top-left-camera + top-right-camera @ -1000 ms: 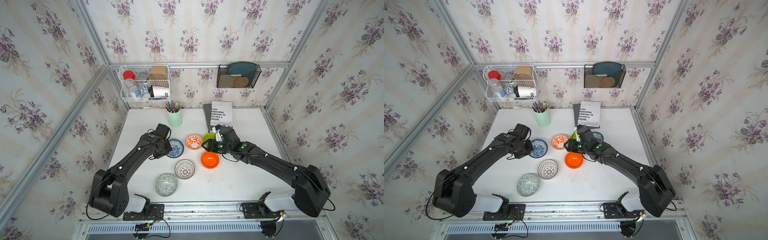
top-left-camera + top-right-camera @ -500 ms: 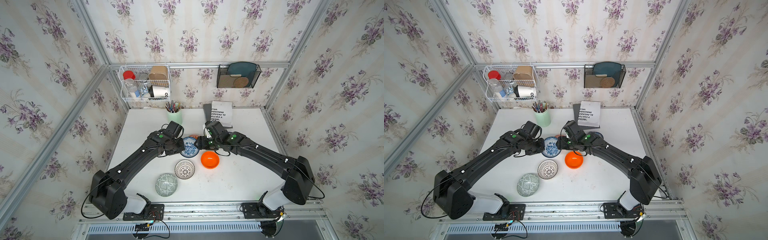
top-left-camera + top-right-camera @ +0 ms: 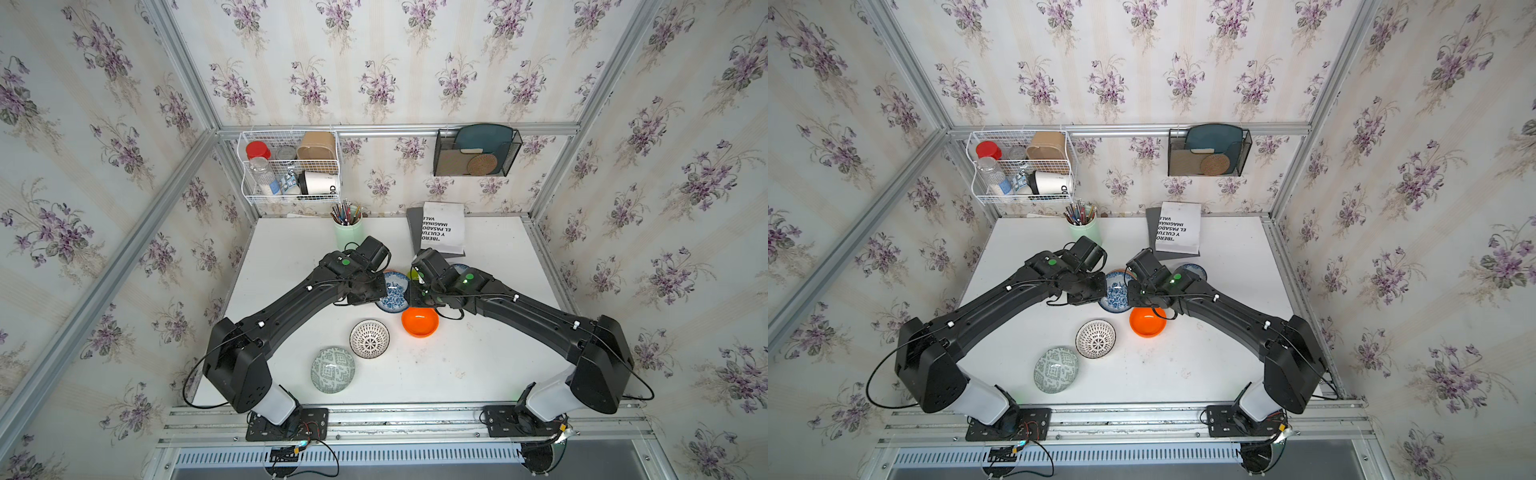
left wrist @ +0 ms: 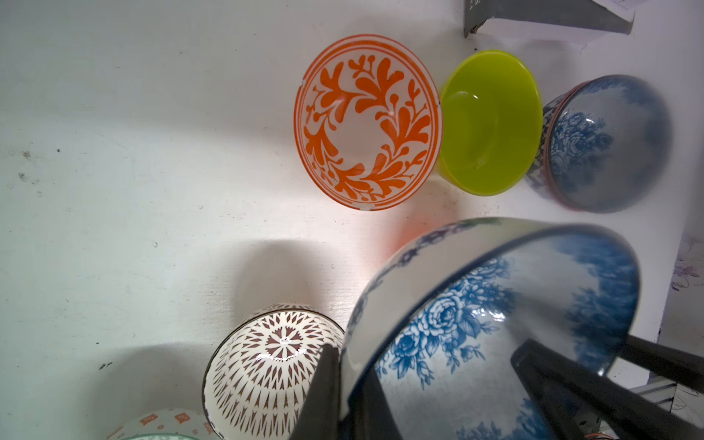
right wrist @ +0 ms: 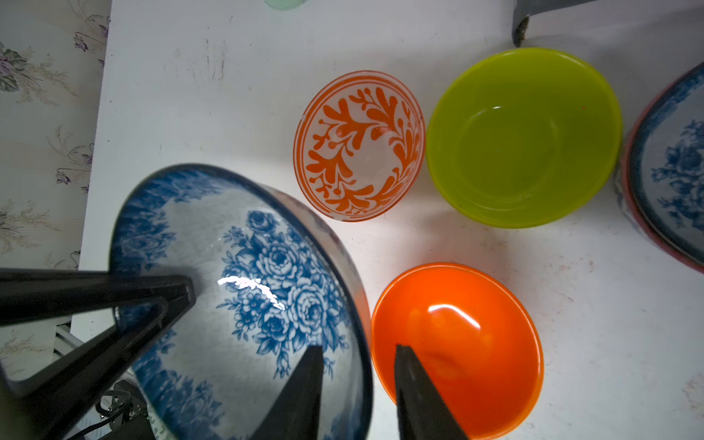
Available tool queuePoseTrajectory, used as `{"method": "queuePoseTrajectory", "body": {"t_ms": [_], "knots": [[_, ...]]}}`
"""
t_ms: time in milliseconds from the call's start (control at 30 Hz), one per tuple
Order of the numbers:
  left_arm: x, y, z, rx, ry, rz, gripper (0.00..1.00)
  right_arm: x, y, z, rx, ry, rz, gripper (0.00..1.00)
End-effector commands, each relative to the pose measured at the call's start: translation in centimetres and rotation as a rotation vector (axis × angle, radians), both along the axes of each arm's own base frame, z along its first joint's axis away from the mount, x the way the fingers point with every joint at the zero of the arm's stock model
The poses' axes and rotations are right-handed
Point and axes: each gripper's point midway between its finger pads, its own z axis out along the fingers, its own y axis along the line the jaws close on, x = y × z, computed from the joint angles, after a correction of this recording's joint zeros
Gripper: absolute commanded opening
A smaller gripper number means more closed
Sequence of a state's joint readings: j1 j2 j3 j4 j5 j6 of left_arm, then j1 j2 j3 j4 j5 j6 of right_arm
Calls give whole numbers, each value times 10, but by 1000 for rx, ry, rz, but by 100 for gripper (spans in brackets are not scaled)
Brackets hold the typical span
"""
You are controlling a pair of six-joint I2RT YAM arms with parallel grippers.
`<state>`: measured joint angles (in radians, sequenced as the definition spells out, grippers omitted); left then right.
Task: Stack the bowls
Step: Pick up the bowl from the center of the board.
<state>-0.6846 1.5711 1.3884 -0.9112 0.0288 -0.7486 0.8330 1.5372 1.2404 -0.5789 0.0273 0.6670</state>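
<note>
My left claw (image 4: 348, 365) is clamped tight on the rim of a white ceramic bowl with blue roses (image 4: 476, 324), one finger outside the wall and one inside. The bowl looks raised off the white tabletop (image 3: 478, 365) and tipped, with my two wrists on either side of it in both top views.

My right claw (image 5: 358, 348) straddles the opposite rim. One finger is inside the bowl and one hangs outside, and there is daylight on both sides of the wall, so it is partly open and grips nothing yet. I take this as a handover from left to right.

To do it well, I should push the right fingers deeper over the rim before closing, because glazed ceramic slips under a shallow pinch. I should close until the wall is firmly held, and only then let the left claw go. The left hand ought to keep the bowl steady while I close, since a twist could lever it out of both grips.

The glossy plain orange bowl (image 5: 457, 343) sits directly under my outer right finger, close enough to be knocked if I dip. Beyond it are the white bowl with orange leaves (image 5: 358, 144) and the plain lime-green bowl (image 5: 522, 137), which sit side by side. Further out, a second blue-rose bowl (image 5: 678, 171) is already nested in a salmon-rimmed bowl, and that is probably where this one goes. The black-and-white radial bowl (image 3: 369, 338) and the grey-green patterned bowl (image 3: 332, 370) sit apart, nearer my bases.
</note>
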Motion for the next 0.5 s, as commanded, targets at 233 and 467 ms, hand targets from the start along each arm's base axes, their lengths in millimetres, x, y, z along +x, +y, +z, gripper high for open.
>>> {"method": "queuePoseTrajectory", "body": {"t_ms": [233, 467], "knots": [[4, -11, 4, -16, -11, 6, 6, 3, -11, 1, -26, -23, -44, 0], [3, -13, 10, -38, -28, -4, 97, 16, -30, 1, -38, -35, -101, 0]]}}
